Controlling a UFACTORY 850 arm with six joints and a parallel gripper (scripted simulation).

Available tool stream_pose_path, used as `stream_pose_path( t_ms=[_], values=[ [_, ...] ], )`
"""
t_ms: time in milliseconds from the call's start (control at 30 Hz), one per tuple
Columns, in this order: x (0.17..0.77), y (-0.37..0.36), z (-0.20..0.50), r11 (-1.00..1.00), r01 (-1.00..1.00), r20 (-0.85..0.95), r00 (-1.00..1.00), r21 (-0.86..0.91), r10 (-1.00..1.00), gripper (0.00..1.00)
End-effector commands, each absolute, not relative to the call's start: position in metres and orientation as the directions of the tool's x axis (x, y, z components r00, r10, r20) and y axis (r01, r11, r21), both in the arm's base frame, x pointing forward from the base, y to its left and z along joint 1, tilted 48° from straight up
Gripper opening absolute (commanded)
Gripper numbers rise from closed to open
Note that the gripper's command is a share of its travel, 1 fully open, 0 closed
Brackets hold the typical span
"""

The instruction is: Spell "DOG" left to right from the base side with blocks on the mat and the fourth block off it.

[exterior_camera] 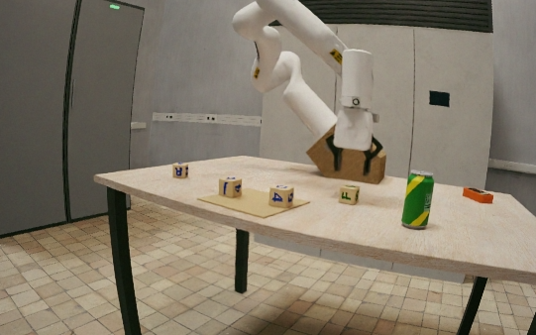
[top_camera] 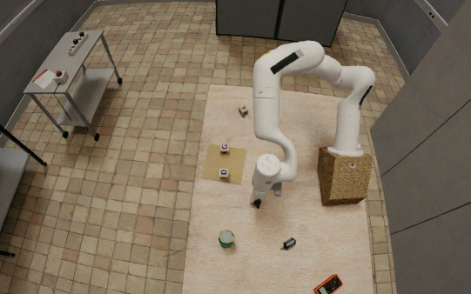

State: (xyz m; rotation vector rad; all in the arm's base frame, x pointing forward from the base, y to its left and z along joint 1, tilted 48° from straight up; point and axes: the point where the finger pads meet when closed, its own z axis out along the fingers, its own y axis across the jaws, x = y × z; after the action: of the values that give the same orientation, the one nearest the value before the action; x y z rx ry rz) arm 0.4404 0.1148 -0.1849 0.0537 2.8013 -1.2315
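— Gripper (exterior_camera: 352,166)?
— Hung over the table (exterior_camera: 466,238), fingers spread wide, nothing between them. Pointed straight down, above the block with the green letter (exterior_camera: 349,194), not touching it.

— That block?
— Sat on bare wood, off the mat (exterior_camera: 253,202), well apart from its near edge. Mostly hidden under the wrist in the top view.

— On the mat?
— Carried two blocks. One near the far end (top_camera: 225,149), one near the closer end (top_camera: 224,173), a clear gap between. Showed blue letters on top; too small to read with any certainty. In the side view: left mat block (exterior_camera: 230,186) and right mat block (exterior_camera: 280,195), both fully on the mat.

— Fourth block?
— Stood alone toward the far corner of the table (exterior_camera: 180,169), well apart from the mat. Seen from above beside the arm's upper link (top_camera: 243,110). Blue letter, an R on the side face as far as could be made out.

— Anything else on the table?
— A green and yellow can (exterior_camera: 417,199), upright near the front edge. An orange device (exterior_camera: 478,195) toward the right end. A small dark object (top_camera: 288,243) between can and device, too small to identify. A cork-coloured pedestal (top_camera: 357,191) under the arm.
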Motion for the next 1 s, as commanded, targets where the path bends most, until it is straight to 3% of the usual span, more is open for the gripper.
stream_pose_path(
  t_ms=[0,967],
  values=[
    [0.442,0.111,-0.189,0.677,0.065,-0.090,-0.996,-0.733,-0.001,0.87],
    [0.443,0.099,-0.200,0.677,0.065,-0.090,-0.996,-0.733,-0.001,0.87]
  ],
)
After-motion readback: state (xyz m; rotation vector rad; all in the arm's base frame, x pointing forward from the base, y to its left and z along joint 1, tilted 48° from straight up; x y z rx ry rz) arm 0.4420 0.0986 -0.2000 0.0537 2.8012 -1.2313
